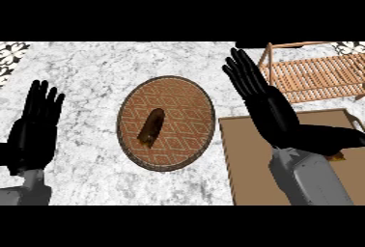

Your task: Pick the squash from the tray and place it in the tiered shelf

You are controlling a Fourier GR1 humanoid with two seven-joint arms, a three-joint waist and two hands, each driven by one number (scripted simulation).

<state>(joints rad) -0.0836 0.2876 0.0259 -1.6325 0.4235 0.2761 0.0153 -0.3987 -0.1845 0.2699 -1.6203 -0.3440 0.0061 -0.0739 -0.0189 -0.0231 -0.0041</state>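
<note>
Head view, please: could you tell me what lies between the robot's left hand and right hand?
In the head view, a round patterned plate bearing a dark oblong item lies between the left hand and the right hand.

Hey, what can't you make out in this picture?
- Head view: right hand covers most of an orange-brown thing on the tray; likely the squash, unsure.
- Wooden shelf: cut off by the right edge; tiers uncountable.
- Dark item on the round plate: too dark to identify.
</note>
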